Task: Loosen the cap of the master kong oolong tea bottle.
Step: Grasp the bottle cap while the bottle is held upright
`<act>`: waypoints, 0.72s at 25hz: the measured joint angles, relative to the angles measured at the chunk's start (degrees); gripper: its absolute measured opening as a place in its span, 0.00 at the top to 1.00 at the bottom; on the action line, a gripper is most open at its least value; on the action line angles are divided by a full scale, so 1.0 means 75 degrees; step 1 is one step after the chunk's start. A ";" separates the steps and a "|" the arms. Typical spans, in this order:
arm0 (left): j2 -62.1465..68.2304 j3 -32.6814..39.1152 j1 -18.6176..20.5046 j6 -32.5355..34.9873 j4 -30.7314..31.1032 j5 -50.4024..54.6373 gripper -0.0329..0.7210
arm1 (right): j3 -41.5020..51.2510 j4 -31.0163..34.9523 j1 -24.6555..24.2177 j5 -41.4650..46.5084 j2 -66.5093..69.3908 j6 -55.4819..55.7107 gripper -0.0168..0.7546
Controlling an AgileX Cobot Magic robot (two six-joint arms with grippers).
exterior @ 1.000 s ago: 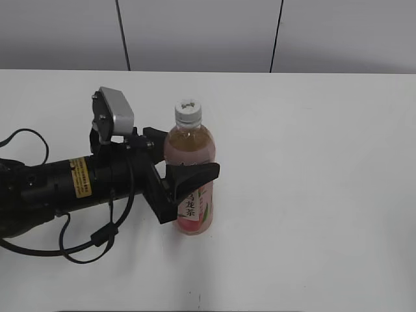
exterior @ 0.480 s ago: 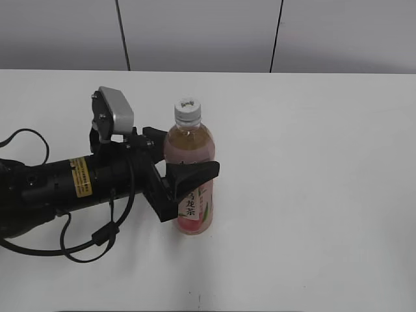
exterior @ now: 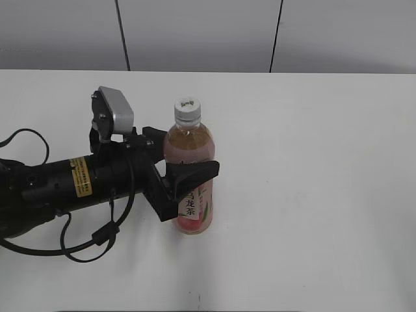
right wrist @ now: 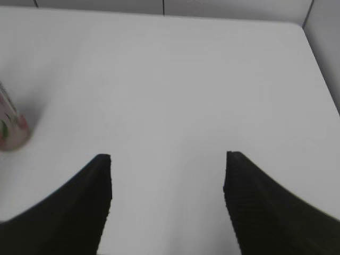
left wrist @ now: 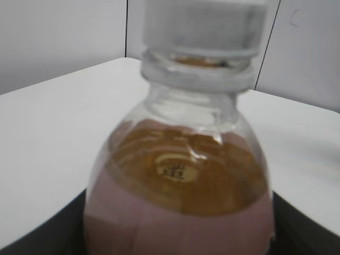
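A: Nearest the exterior camera, bare white surface (exterior: 312,247). Anything on it?

B: Nothing there. A little further back, the master kong oolong tea bottle (exterior: 189,182), upright, left of centre.

A: Held?

B: Clamped at mid-body by the left end effector (exterior: 179,179), reaching in sideways from the left. One dark finger across the front of the label, the other behind the bottle's shoulder. Confirmed in the left wrist view: bottle filling the frame, dark jaw edges at both lower corners, pressed against its sides.

A: And the cap (exterior: 187,110)?

B: White, ribbed, seated square on the neck, clear of both fingers. No gap visible under it in either view, so by all appearances not yet loosened.

A: Right end effector (right wrist: 167,175)?

B: Absent from the exterior view. In its own wrist view, jaws spread wide with nothing between them, hovering over bare surface, the base of the bottle just visible at the far left edge, well apart.

A: So, progress?

B: Early, judging by this. Bracing done; approach to the cap, grip and twist all left to do. Beyond the bottle, only more surface and the grey wall (exterior: 208,32).
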 joint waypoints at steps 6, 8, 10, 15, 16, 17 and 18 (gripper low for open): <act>0.0000 0.0000 0.0000 0.0000 -0.0008 0.0000 0.37 | -0.0233 0.2620 0.0000 -0.1410 0.2705 -0.1500 0.39; 0.0000 0.0000 0.0000 0.0000 -0.0008 0.0000 0.37 | -0.0528 0.3693 0.0000 -0.1409 0.3902 -0.2553 0.41; 0.0000 0.0000 0.0000 0.0000 -0.0024 0.0000 0.37 | -0.1020 0.4653 0.0000 -0.1351 0.4991 -0.3425 0.44; 0.0000 0.0000 -0.0002 0.0000 -0.0038 -0.0010 0.37 | -0.3089 0.5124 0.0000 -0.0520 0.7684 -0.4346 0.47; 0.0000 0.0000 -0.0002 0.0000 -0.0047 -0.0010 0.37 | -0.3508 0.5067 0.0000 -0.0310 0.8040 -0.4377 0.47; 0.0000 0.0000 -0.0002 0.0000 -0.0056 -0.0010 0.37 | -0.4089 0.4984 0.0000 -0.0008 0.8515 -0.4404 0.47; 0.0000 0.0000 -0.0002 0.0000 -0.0063 -0.0010 0.37 | -0.4491 0.4926 0.0000 0.0196 0.8829 -0.4412 0.47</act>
